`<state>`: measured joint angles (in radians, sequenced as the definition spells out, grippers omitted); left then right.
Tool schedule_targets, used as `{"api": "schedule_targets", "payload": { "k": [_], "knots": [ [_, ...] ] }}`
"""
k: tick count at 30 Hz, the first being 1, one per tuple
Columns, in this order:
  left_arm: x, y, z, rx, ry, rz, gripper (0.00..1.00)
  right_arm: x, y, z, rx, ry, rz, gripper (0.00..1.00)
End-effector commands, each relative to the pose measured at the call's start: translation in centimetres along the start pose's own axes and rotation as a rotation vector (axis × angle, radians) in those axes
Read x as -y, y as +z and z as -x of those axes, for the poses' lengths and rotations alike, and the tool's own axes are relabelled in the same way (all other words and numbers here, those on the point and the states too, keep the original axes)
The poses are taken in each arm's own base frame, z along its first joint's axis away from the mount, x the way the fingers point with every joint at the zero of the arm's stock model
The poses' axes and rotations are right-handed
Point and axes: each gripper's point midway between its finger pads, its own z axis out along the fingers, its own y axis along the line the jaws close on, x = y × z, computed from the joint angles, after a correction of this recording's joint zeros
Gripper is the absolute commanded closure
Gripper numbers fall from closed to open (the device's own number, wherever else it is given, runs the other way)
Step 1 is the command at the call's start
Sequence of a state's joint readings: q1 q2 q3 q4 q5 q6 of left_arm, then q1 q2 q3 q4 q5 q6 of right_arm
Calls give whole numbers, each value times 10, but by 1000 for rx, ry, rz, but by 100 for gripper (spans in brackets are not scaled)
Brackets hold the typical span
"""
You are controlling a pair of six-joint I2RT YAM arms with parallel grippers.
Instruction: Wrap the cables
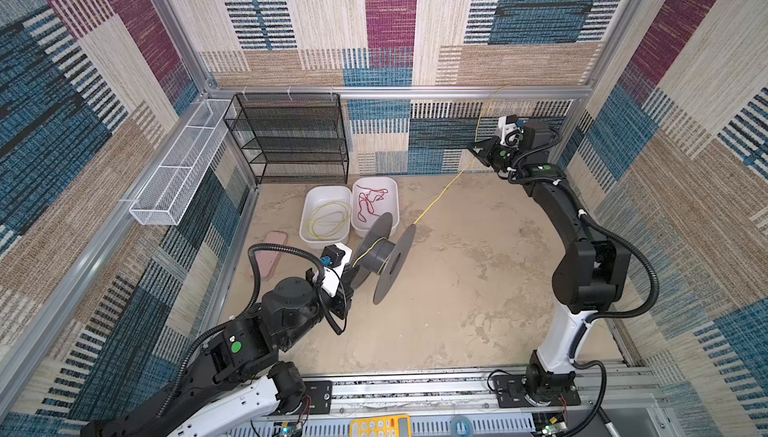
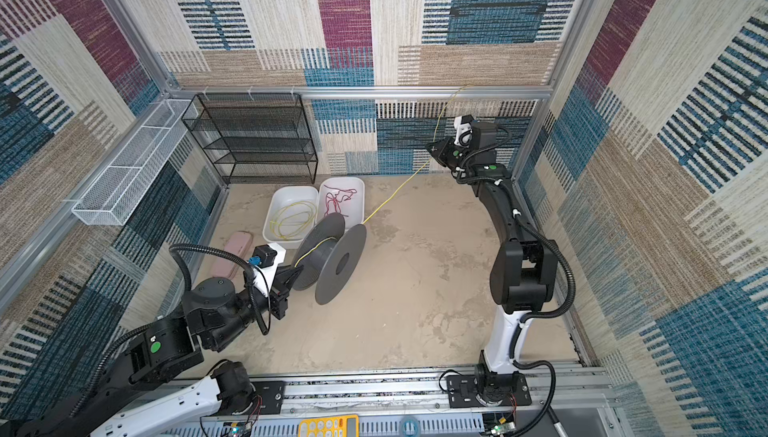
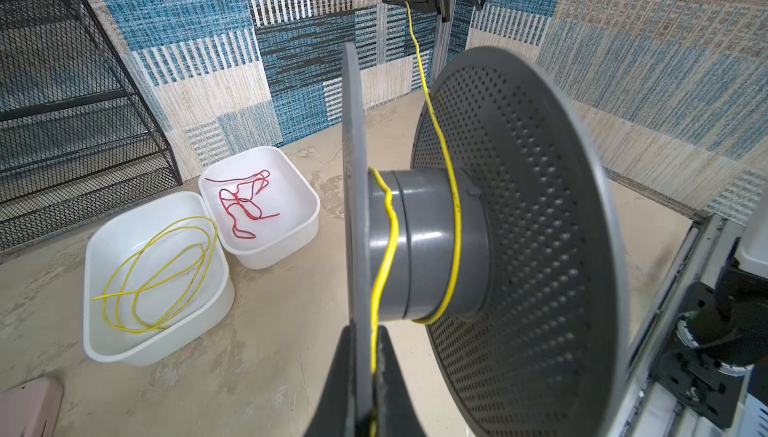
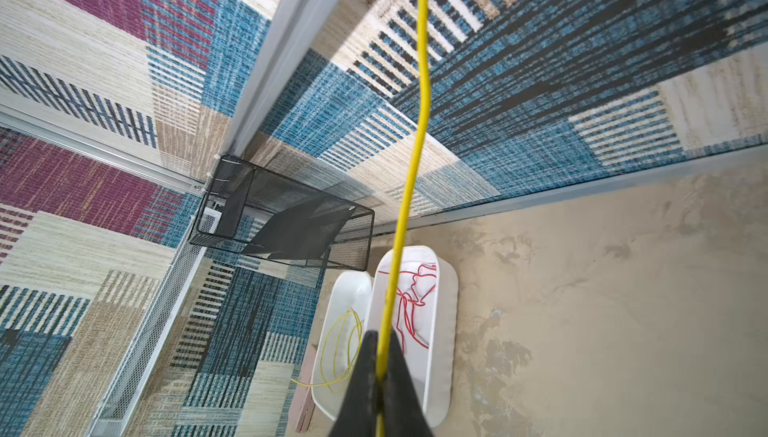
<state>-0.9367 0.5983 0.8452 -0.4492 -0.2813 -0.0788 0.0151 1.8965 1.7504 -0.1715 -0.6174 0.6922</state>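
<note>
Left gripper (image 3: 368, 343): pinched shut on the near flange of the grey spool (image 3: 428, 243), trapping one end of the yellow cable (image 1: 440, 198) against it. Spool axle roughly level; whether clear of the table, not certain. Right gripper (image 4: 380, 343): closed tight on the same cable, high near the back wall, well apart from the spool.

Between the two: a straight, taut-looking run that skims the rim of the perforated far flange, then makes about one loose turn around the hub. Beyond the right gripper: a free tail rising toward the frame rail (image 1: 415, 92).

In a white tub (image 1: 305, 210) just beside the spool: a second yellow cable (image 1: 328, 221), coiled. In the neighbouring tub: a red cord (image 1: 370, 202).

Risks, as judged:
- Riding over the far flange's rim instead of dropping onto the hub, given the steep angle of the run.
- Slack turns sliding or springing off the smooth hub if tension eases.
- Dragging the trapped end from under the left fingers if pulled too hard.
- Snagging the tail on the rail.
</note>
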Motion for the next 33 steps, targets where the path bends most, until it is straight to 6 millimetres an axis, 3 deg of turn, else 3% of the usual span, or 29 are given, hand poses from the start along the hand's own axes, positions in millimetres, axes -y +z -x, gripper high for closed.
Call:
{"api": "schedule_targets", "payload": {
  "k": [1, 7, 21, 28, 33],
  "knots": [
    [7, -3, 11, 23, 0, -71, 100, 21, -9, 39, 224, -37, -71, 100],
    [-1, 11, 35, 75, -106, -111, 100, 58, -3, -1, 172, 35, -92, 100],
    [-17, 67, 117, 327, -297, -158, 100, 113, -5, -105, 72, 224, -109, 100],
    [-29, 71, 138, 430, -353, -148, 100, 123, -10, -143, 46, 286, -125, 100],
    [-38, 79, 146, 464, -393, -140, 100, 118, 4, -180, -27, 271, -128, 100]
  ]
}}
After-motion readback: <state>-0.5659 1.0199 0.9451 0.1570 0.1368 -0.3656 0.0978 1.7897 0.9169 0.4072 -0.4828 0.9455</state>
